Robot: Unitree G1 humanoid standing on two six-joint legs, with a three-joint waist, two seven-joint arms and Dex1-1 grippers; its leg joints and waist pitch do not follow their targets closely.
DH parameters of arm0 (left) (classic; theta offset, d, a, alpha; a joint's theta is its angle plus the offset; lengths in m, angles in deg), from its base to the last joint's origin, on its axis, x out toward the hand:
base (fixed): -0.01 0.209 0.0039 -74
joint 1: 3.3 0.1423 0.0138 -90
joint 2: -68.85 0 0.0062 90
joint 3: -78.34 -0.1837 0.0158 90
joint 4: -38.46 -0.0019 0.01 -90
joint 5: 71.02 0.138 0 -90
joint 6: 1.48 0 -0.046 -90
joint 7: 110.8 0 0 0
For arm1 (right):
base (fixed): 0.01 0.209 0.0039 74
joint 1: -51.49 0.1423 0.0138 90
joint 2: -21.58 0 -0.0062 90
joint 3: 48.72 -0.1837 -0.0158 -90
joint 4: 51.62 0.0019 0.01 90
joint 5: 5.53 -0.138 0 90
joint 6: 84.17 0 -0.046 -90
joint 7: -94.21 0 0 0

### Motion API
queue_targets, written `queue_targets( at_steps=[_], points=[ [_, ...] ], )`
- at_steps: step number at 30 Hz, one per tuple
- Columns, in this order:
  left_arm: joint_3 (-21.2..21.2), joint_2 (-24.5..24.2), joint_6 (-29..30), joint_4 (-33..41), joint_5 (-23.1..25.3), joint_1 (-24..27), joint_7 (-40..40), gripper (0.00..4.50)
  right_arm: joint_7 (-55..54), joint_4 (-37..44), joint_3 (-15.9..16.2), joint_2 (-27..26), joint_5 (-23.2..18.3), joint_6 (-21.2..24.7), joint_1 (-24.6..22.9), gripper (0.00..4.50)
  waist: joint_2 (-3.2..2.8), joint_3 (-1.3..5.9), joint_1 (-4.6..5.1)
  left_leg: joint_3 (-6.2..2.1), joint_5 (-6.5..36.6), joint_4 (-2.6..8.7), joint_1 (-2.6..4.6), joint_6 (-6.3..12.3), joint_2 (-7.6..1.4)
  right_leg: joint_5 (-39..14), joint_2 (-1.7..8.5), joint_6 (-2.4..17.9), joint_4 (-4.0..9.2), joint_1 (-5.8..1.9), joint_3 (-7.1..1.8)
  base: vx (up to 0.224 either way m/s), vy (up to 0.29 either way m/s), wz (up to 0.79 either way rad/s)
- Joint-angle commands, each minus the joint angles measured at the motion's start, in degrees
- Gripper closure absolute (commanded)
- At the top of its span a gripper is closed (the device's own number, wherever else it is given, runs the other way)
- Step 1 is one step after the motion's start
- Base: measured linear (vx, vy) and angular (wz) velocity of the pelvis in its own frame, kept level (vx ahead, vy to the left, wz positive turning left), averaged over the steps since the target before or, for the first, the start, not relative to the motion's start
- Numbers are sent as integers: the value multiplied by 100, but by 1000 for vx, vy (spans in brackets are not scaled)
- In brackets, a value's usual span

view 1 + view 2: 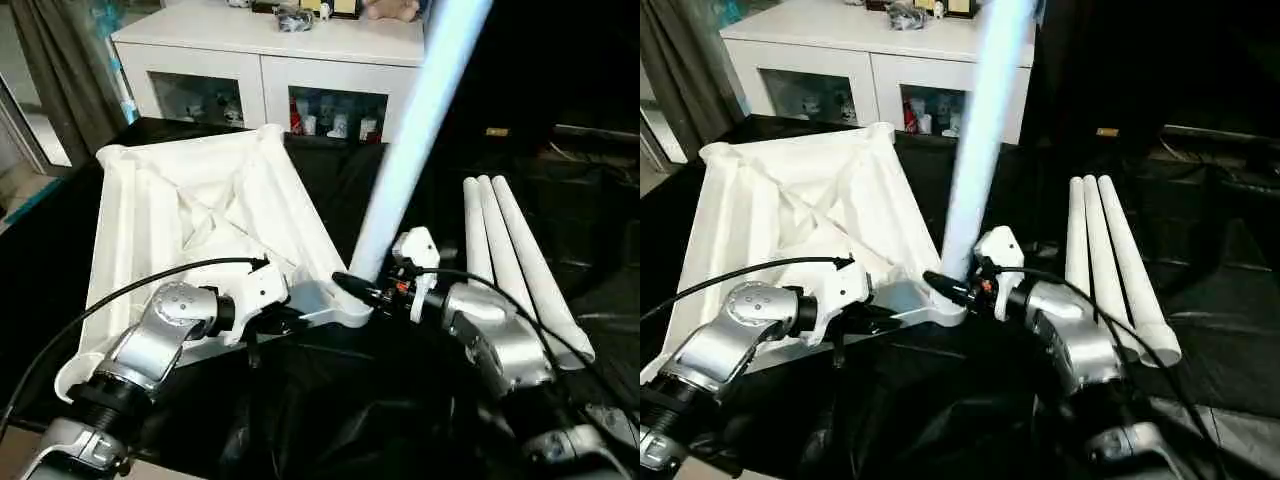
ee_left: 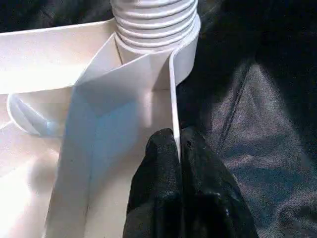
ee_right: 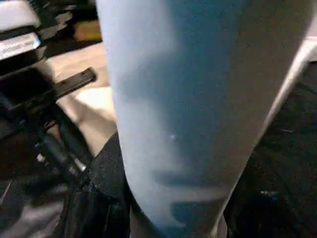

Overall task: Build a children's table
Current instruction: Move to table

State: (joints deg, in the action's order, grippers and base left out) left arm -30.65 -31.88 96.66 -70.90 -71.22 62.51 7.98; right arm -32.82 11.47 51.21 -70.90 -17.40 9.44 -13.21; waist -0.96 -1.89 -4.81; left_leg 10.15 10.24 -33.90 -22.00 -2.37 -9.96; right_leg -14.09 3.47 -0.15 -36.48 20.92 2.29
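While the left gripper (image 2: 179,144) pinches the table top's rim (image 2: 174,89), a leg (image 1: 415,140) stands socketed.
Right gripper (image 1: 355,285) fingers clasp the leg's base; its top is cut off.

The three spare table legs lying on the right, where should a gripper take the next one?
Take the outermost of the three spare legs around its round shaft near the middle, coming from above. They lie flat, side by side and closest at their far ends, and each outer leg has a free side.
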Motion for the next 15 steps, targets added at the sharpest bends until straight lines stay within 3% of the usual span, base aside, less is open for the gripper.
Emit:
queue_targets(
  at_steps=[1, 3, 4, 5, 7, 12, 15],
  points=[
    [-111, -28, -110, 204, 45, -71, -121, 450, 303, -465, 489, -15, 263, 339, -257, 259, -9, 229, 32, -147, 1539, 490, 132, -30, -373, -1009, 504, 1179, 531, -61, -290, 0, 0, 0],
    [-171, -89, -115, 307, 31, -41, -256, 450, 548, -534, 526, 44, 227, 356, -232, 259, 41, 187, 45, -141, 1414, 511, 113, 46, -370, -654, 481, 1215, 521, -62, -277, 0, 0, 0],
    [-252, -198, -145, 443, -13, -5, -510, 450, 847, -620, 573, 114, 227, 353, -215, 259, 43, 156, 48, -143, 1448, 520, 115, 76, -373, -626, 481, 1228, 523, -48, -276, 0, 0, 0],
    [-281, -243, -156, 494, -31, 7, -610, 450, 954, -657, 595, 142, 237, 330, -210, 259, 34, 170, 47, -144, 1476, 513, 119, 88, -373, -615, 483, 1249, 515, -57, -277, 0, 0, 0],
    [-325, -317, -157, 583, -50, 14, -768, 450, 1136, -777, 647, 205, 258, 239, -171, 259, 26, 144, 55, -145, 1514, 531, 133, 87, -383, -540, 469, 1272, 518, -40, -272, 0, 0, 0],
    [-319, -423, -188, 563, -60, -79, -956, 450, 1367, -1062, 676, 258, 390, -84, -44, 259, 94, 91, 67, -131, 1698, 572, 168, 10, -394, -584, 483, 1334, 548, -37, -284, 0, 0, 0],
    [-280, -446, -167, 541, -43, -111, -904, 450, 1383, -1149, 607, 200, 413, -174, -4, 259, 103, 80, 69, -126, 1706, 582, 177, 9, -393, -609, 485, 1353, 556, -40, -285, 0, 0, 0]
  ],
)
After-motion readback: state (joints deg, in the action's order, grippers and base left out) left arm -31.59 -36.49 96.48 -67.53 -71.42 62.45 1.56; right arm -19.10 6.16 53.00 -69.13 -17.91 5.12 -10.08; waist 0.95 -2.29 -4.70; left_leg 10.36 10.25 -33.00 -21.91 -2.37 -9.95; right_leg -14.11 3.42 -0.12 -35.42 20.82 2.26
